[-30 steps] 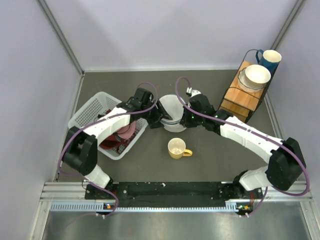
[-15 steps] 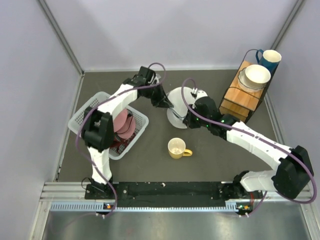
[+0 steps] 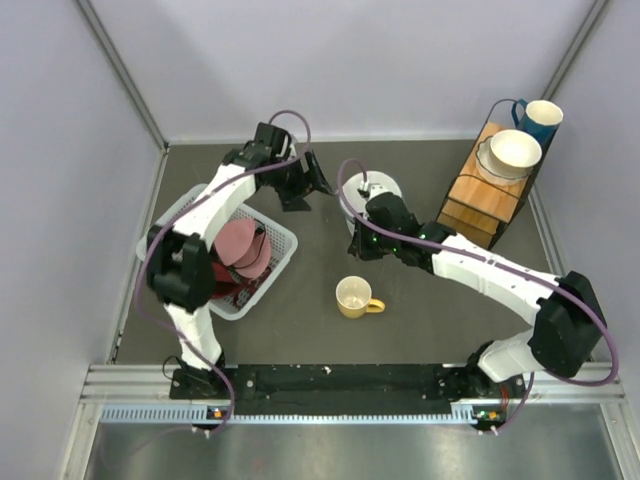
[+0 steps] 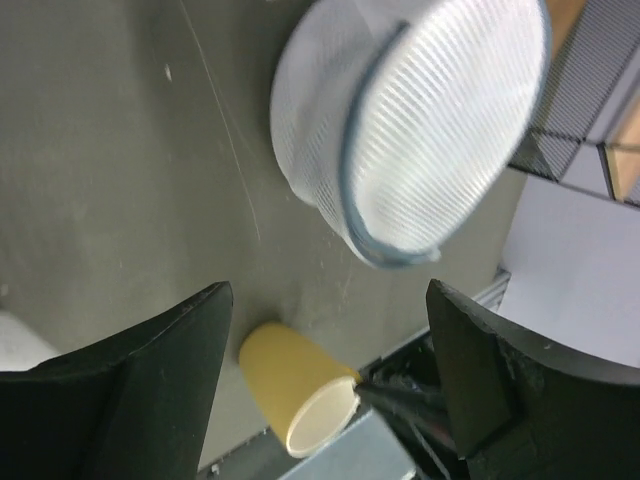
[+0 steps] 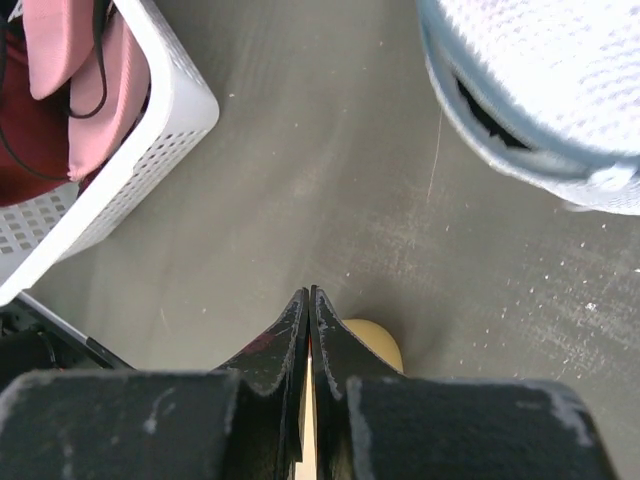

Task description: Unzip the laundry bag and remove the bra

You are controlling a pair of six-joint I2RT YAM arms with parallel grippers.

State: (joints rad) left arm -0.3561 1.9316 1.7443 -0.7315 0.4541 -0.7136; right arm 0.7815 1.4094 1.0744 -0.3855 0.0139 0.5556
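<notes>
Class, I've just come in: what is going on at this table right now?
Two robot arms are at a white mesh laundry bag lying on the table, but neither holds it. The left gripper is open and empty, facing the bag. The right gripper is shut on nothing, beside the bag and pointing towards the yellow mug. A dark gap shows along the bag's zip seam, so it may be partly unzipped. Pink and dark red garments lie in the white basket.
</notes>
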